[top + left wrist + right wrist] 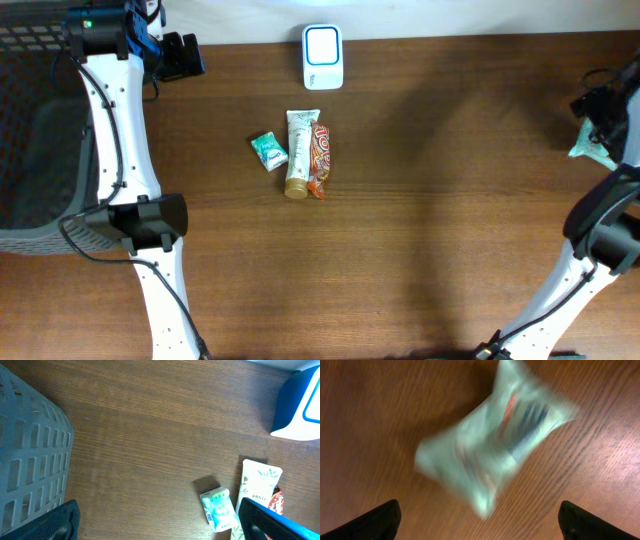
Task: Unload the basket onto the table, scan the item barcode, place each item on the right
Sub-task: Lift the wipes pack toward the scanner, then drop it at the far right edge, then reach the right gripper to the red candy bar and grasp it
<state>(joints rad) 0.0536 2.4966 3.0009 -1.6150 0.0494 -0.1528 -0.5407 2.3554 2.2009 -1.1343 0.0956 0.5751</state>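
right hand (487, 521) is standing wide, fingers spread to both lower corners of its wrist view, holding nothing. pale green packet (490, 445) is sitting just ahead of the fingertips, over the table (450, 250). It is smeared with motion blur, so it is likely dropping or tumbling right now; cannot tell if it is touching the wood. In the overhead view it is showing at the far right edge, well apart from the white and blue scanner (322, 57) at the top centre. left hand (162, 522) is also gaping wide and empty, hovering near the grey basket (30, 130), with the scanner showing at the upper right of its view.

Risks, as I am judging them:
- packet is moving loose near the table edge, so it may be sliding or bouncing off the side, out of reach
- it may be settling printed side down; no barcode is readable in the blur, so the scan is looking unconfirmed
- soft crinkly film is going to deform under a regrasp, and a pinch on a corner may be slipping
- other likely picks are lying mid-table: tube (300, 150) and snack bar (318, 160) touching side by side, small green sachet (268, 150) just beside them; going for one is risking dragging its neighbour
- left arm is stretching along the basket, so a fast swing toward the pile may be clipping the basket rim or the scanner
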